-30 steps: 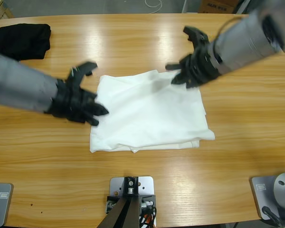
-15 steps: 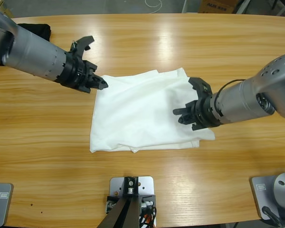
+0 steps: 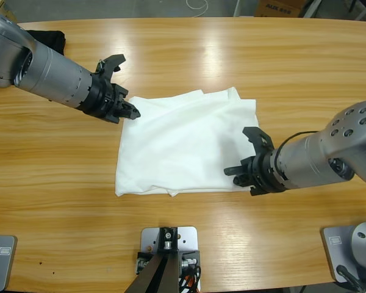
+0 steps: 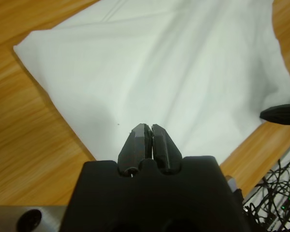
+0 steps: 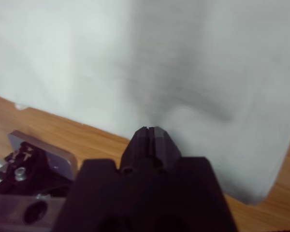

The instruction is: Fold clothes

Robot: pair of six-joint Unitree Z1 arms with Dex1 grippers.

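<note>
At the far left corner of the wooden table lies a black garment, set aside. Right of it, the left gripper sits at the far left corner of the T-shirt, jaws pressed together, seemingly on nothing. The shirt lies mid-table, folded into a rough rectangle, no lettering showing. At its near right corner the right gripper moves over the cloth, shut on nothing, probably to smooth it.

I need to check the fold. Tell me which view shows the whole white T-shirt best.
The high view: nearly the whole folded white T-shirt shows, the right gripper hiding its near right corner. The left wrist view shows most of it; the right wrist view only a close patch.
</note>
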